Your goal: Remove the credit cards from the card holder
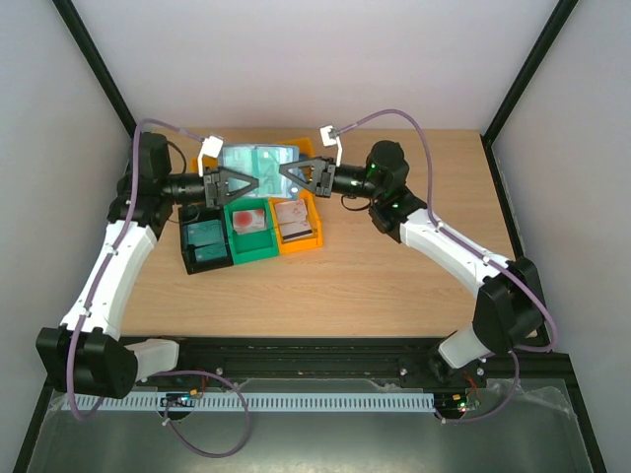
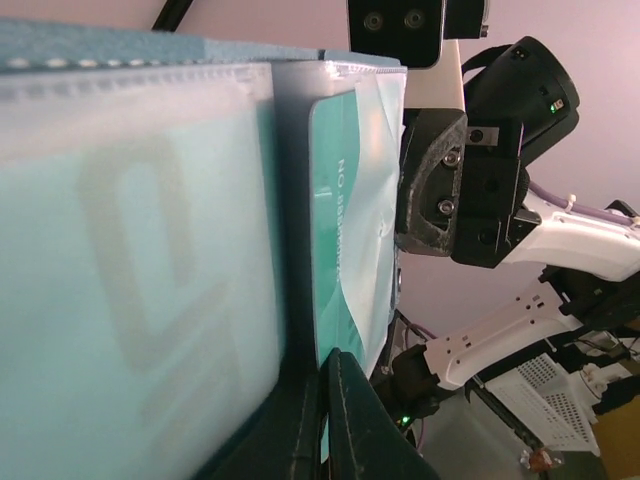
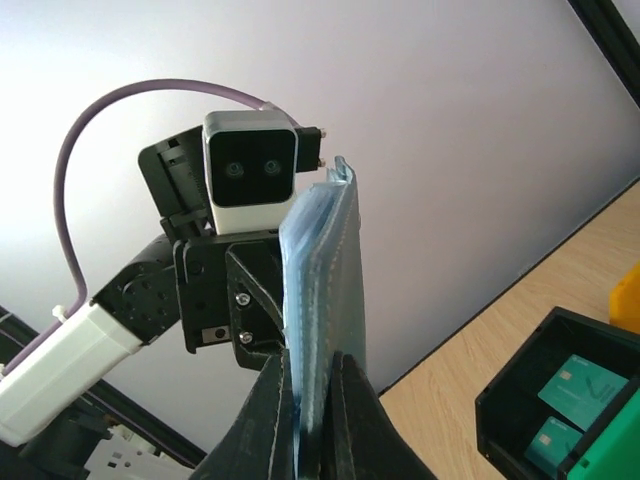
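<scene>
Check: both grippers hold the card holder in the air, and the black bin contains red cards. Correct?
One error: the cards in the black bin are teal, not red; the right wrist view shows it. The left gripper and right gripper do hold the card holder in the air.

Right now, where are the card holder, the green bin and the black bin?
card holder [image 1: 258, 158]: top external view, on its pale open inner face.
green bin [image 1: 256, 253]: top external view, on its near front wall.
black bin [image 1: 210, 264]: top external view, on its near front wall.
</scene>
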Robot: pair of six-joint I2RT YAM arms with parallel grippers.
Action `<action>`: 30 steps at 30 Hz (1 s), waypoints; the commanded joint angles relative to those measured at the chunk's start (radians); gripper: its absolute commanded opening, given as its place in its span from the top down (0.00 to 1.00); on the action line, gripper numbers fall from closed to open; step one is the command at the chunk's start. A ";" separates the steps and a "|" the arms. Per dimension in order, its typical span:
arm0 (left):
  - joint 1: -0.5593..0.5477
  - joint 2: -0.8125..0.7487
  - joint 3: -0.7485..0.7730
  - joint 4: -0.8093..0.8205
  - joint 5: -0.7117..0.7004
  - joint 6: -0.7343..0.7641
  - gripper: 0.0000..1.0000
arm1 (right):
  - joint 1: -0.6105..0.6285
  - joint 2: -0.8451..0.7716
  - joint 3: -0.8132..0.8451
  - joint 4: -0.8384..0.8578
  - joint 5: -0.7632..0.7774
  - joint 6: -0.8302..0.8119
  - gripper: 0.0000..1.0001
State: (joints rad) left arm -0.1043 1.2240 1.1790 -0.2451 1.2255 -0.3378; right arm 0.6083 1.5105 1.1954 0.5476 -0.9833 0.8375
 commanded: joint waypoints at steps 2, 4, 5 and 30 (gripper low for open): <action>0.045 -0.029 0.003 -0.063 0.011 0.061 0.98 | -0.024 -0.058 -0.020 -0.075 0.018 -0.063 0.98; 0.073 -0.033 -0.016 -0.080 -0.037 0.087 0.98 | -0.057 -0.075 -0.049 -0.084 0.026 -0.058 0.98; 0.080 -0.032 -0.026 -0.088 -0.057 0.100 0.98 | -0.069 -0.083 -0.058 -0.093 0.027 -0.060 0.99; 0.155 0.099 0.170 -0.778 -1.092 1.106 0.98 | -0.260 -0.223 -0.077 -0.789 0.143 -0.485 0.98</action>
State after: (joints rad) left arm 0.0483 1.3182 1.3647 -0.9142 0.3805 0.5766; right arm 0.3481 1.3003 1.0893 -0.0681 -0.8898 0.4767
